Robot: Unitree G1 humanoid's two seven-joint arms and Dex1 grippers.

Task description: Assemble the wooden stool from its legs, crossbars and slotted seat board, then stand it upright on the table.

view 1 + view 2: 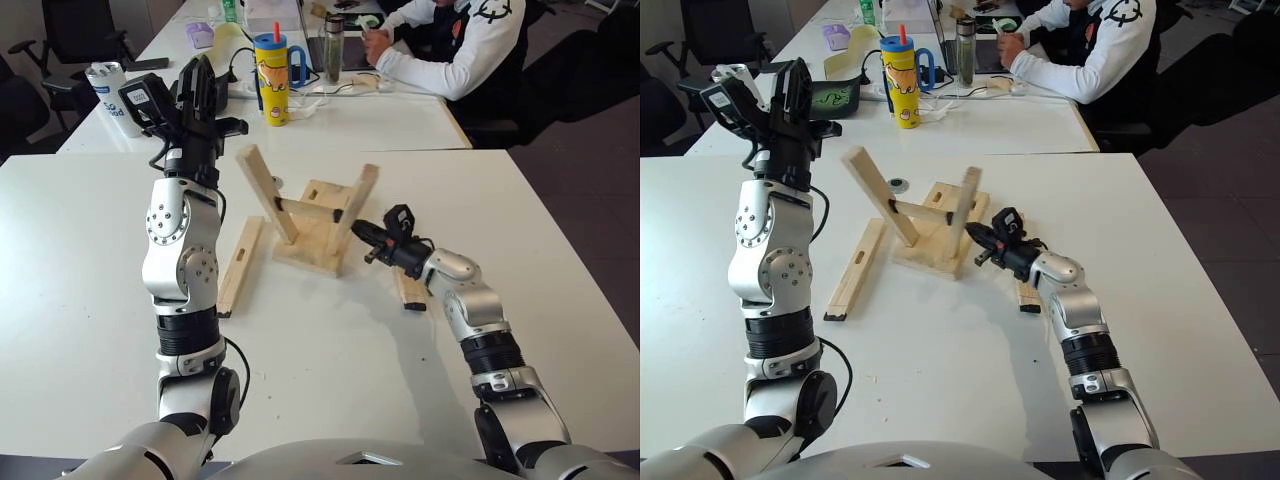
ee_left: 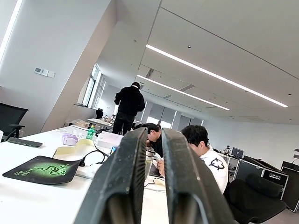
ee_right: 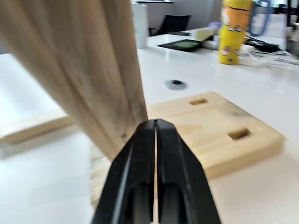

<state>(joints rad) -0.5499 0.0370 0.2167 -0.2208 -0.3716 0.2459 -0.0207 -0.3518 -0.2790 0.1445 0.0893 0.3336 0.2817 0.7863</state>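
Right end effector (image 1: 358,230): low over the surface (image 1: 90,260), fingers pressed together with nothing between them, tips at or just off the right leg (image 1: 358,200); contact cannot be told.
Left end effector (image 1: 200,68): raised high above the surface's far left, fingers nearly together with only a slit between, holding nothing.
Seat (image 1: 312,256): lies flat at mid-surface, underside up, 2 empty slots facing the right wrist camera.
Legs in seat: 2, the left leg (image 1: 268,195) and the right leg, both leaning outward, joined by 1 crossbar (image 1: 308,208).
Loose leg (image 1: 240,265): flat on the surface just left of the seat, long axis running from near to far.
Second loose leg: flat beside the right forearm, partly hidden by it.
Key relation: the right leg stands straight ahead of the right fingertips, toward the robot's left; its long axis rises from the seat and tips toward the right arm.
Nearer arm: right for the standing legs and the second loose leg; left for the other loose leg, though it hangs well above it.
Stage, as judged: roughly half built, stool not yet upright.
Next move needs: probably a push or steadying on that leaning leg; closed fingers suit a nudge, not a grasp.
Risk: a push could tilt the whole frame or slide the seat.
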